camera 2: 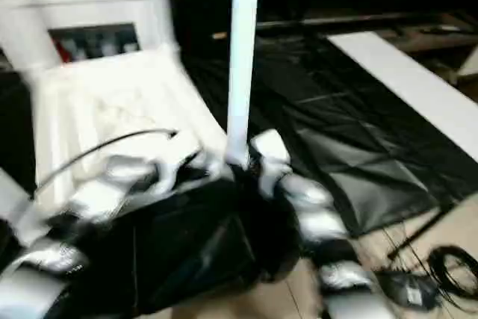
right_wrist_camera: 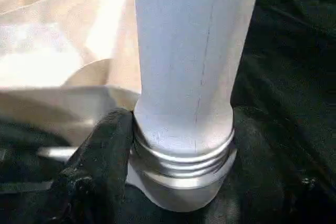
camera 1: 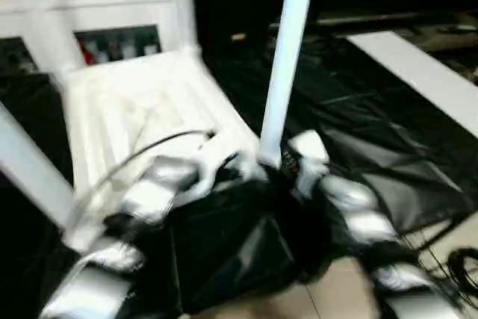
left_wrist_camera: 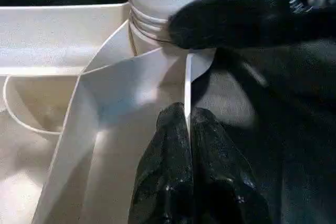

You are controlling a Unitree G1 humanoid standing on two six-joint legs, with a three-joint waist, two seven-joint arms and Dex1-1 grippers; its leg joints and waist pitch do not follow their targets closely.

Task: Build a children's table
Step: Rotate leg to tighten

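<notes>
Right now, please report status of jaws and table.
Left gripper shut on tabletop rim. Right gripper shut on upright leg at its ribbed end, at corner socket. Nothing blocking.

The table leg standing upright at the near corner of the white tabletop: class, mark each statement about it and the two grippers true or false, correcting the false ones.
1. The leg lies flat on the black sheet. False: it stands upright at the tabletop corner.
2. The right gripper grips the leg at its ribbed end. True.
3. The left gripper holds a second leg. False: it pinches the tabletop's thin rim.
4. The tabletop lies underside up. True.
</notes>
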